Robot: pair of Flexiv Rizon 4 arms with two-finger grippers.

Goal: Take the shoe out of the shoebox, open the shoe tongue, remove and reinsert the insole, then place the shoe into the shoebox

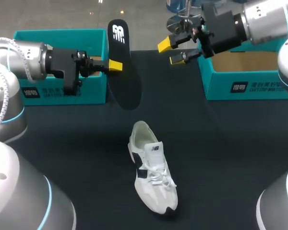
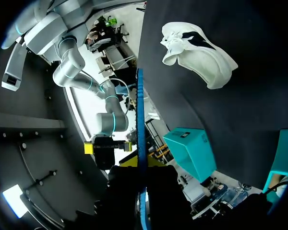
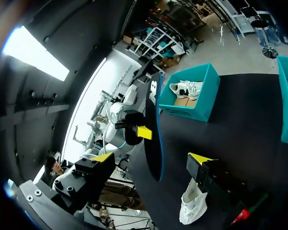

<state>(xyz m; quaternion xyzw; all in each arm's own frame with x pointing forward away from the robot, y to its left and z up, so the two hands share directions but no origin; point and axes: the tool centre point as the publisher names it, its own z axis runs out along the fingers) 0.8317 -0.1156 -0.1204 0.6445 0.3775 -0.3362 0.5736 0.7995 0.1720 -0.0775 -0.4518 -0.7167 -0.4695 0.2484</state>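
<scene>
Left hand (image 1: 115, 65) pinches the insole (image 1: 127, 82) by one edge, upright above the bench (image 1: 230, 143). Right hand (image 1: 174, 51) stands wide and empty nearby. The white shoe (image 1: 151, 165) lies loose on the bench. Risk: the thin insole may twist or slip in so narrow a grip, or push the unheld shoe away on reinsertion.

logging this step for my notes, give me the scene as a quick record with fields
left arm: jaws shut on insole, held upright above table
right arm: jaws open, beside insole
shoe: white, on table, outside both boxes
left shoebox, right shoebox: teal, at table's far side
insole step: out of shoe, not yet reinserted
</scene>
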